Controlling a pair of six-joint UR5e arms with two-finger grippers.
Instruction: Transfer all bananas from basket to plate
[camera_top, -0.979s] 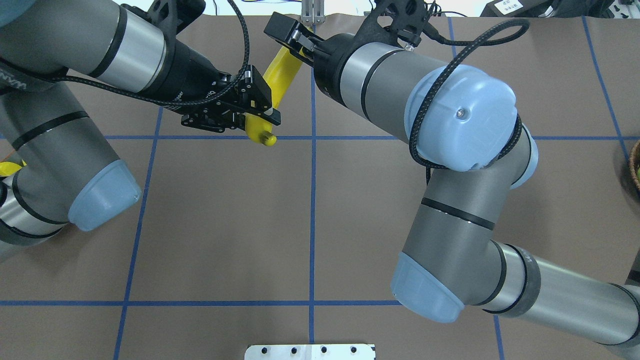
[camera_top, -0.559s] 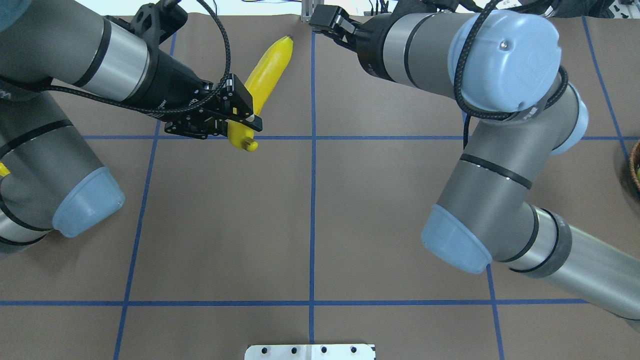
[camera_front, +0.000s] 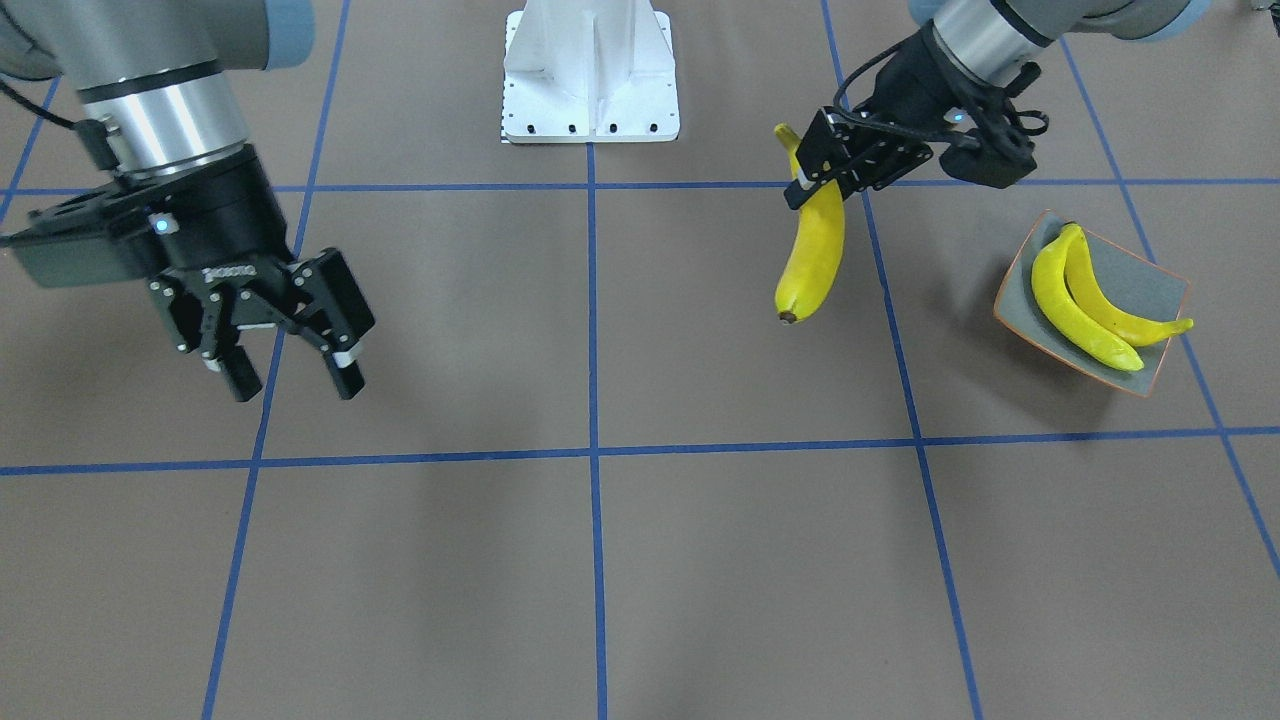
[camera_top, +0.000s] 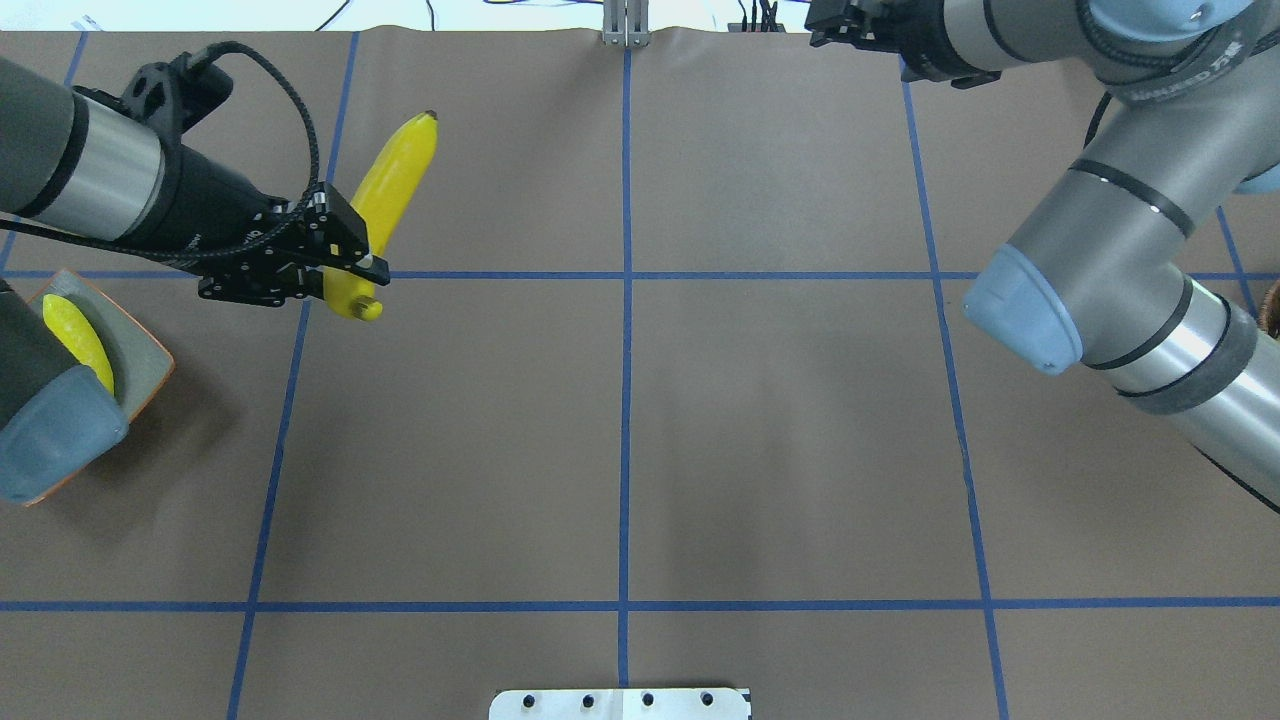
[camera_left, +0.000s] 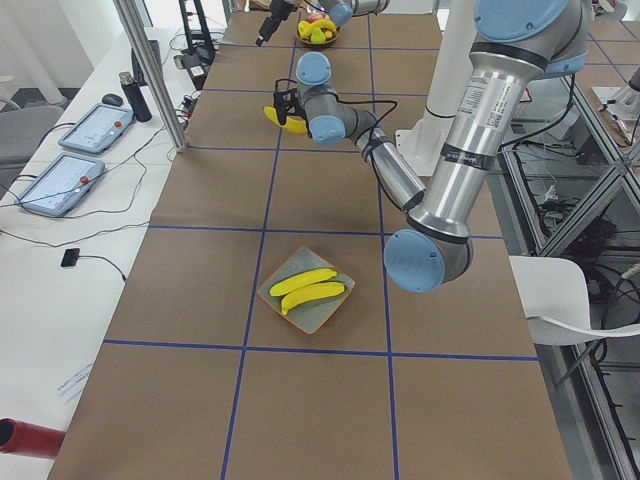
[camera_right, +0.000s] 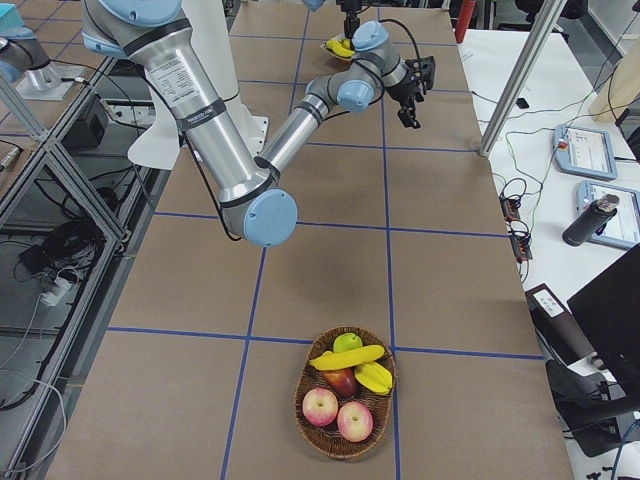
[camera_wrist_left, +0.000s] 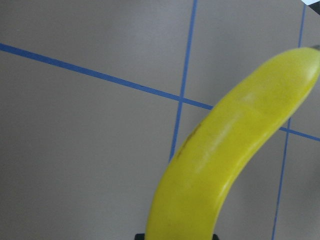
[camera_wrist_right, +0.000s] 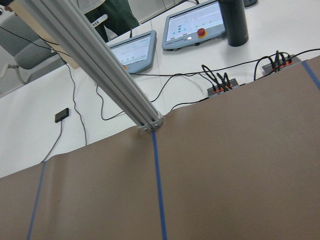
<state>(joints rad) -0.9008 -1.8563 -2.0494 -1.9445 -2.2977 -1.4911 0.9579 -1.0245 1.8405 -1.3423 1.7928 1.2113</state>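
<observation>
The left jaws clamp one banana (camera_front: 812, 255) near its stem over bare table (camera_front: 600, 560), with open surface between it and the plate (camera_front: 1152, 285), which holds two bananas (camera_front: 1078, 308). The right jaws hang open and empty, well apart from the basket (camera_right: 312, 430).

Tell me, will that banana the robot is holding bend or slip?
Probably stiff: the banana keeps its shape in the left gripper, with no droop. Its smooth skin looks slippery, and since it is gripped near one end, it may swing.
</observation>
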